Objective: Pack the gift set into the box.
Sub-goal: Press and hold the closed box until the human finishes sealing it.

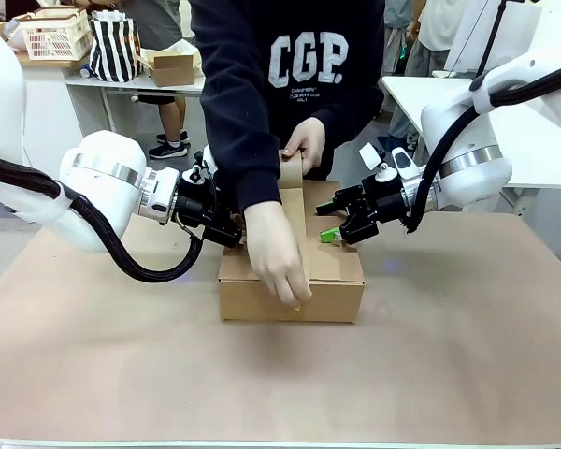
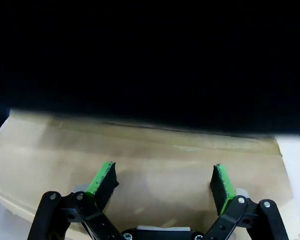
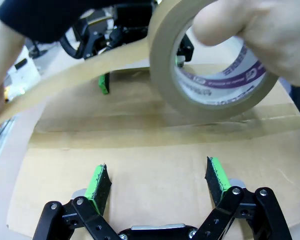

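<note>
Box (image 1: 291, 290): plain brown corrugated carton, rectangular, flaps folded down flat, matte surface; sits mid-table between the two grippers.
Box contents: hidden under the closed flaps; cannot tell.
Tape strip (image 1: 293, 201): brown band pulled taut from the roll above the box top down over the near edge; in the right wrist view stretches across the top flaps.
Tape roll (image 3: 210, 65): wide ring of brown packing tape, white inner core with purple print; held above the box top.
Person's hands: one (image 1: 306, 141) grips the roll at the far side of the box, the other (image 1: 277, 254) presses the strip against the front face.
Left gripper (image 1: 226, 227): at the box's left end, green pads spread wide apart over the cardboard, grasping nothing.
Right gripper (image 1: 333, 227): at the box's right end, fingers likewise spread, empty, above the flap.
Table (image 1: 467, 355): covered in smooth brown paper.
</note>
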### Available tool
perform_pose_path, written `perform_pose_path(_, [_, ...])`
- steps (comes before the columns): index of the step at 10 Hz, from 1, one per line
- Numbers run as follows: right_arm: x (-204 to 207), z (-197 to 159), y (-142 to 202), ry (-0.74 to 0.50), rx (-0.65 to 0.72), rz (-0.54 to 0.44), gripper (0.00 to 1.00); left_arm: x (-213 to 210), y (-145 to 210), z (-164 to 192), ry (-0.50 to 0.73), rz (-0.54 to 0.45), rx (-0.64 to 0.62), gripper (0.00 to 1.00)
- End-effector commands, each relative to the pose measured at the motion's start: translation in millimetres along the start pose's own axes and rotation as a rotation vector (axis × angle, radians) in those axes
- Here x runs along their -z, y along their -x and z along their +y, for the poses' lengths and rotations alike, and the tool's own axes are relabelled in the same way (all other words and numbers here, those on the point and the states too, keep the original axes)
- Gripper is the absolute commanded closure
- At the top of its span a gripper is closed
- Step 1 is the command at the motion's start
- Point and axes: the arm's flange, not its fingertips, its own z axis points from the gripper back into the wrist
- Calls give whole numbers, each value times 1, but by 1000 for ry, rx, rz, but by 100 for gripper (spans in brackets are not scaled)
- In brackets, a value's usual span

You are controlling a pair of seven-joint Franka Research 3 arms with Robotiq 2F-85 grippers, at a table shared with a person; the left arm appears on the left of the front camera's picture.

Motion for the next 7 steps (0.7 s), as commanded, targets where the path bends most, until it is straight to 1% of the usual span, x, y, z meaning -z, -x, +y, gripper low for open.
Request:
perform_pose_path(1, [1,1,2,4,1,9,0,1,4,-1,2,1,11,0])
perform_pose_path(7, [1,1,2,4,1,9,0,1,4,-1,2,1,11,0])
